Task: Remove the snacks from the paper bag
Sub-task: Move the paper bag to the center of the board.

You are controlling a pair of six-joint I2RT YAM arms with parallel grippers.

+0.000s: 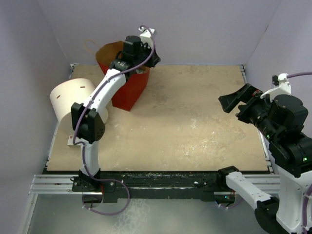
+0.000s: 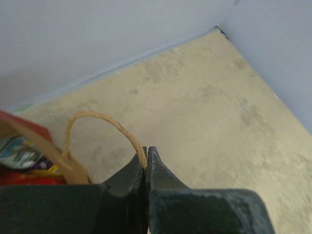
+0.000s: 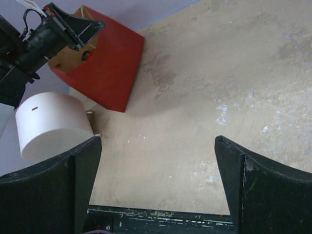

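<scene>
Okay, your left jaws were pinched shut on one thin string handle of the paper bag and nothing else. That string could tear or slip, and the bag would flop and spill. The bag sat tilted at the far left of the worktop, near the white tub. It was red outside and brown inside, with glossy snacks in its mouth. Your right jaws were spread wide, well apart from it.

We are finding open table right of the tilted paper bag; the white tub is crowding its left, the back wall its rear.
</scene>
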